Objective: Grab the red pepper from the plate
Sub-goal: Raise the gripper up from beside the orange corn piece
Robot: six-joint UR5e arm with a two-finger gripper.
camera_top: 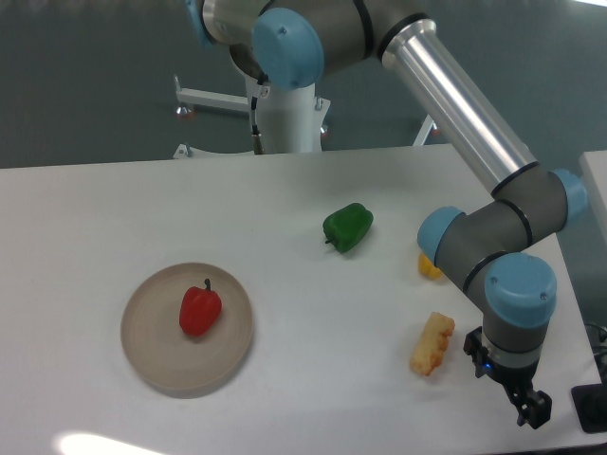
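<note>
Small glossy red bell pepper (200, 310) w/ short dark stem sits on the round flat beige-tan plate (152, 360), a bit right of the plate's centre, stem pointing up. Plate is on the left-front part of the white worktop (85, 218).

Robot's dark two-finger hand (531, 409) hangs at the far right-front edge of the worktop, well apart from the plate. It's small and seen edge-on, so can't tell if the fingers are spread or pressed together; nothing visibly held.

Other items: green bell pepper (348, 227) near the middle of the worktop, a yellow item (430, 266) mostly hidden behind the arm's wrist joint, and a pale yellow-orange bumpy piece (432, 344), maybe corn, just left of the hand.

Progress, as judged: basically nothing done yet. Pepper untouched on plate. Left to do: move across the worktop to the left, get above the pepper, descend w/ fingers apart, close on it, lift.
</note>
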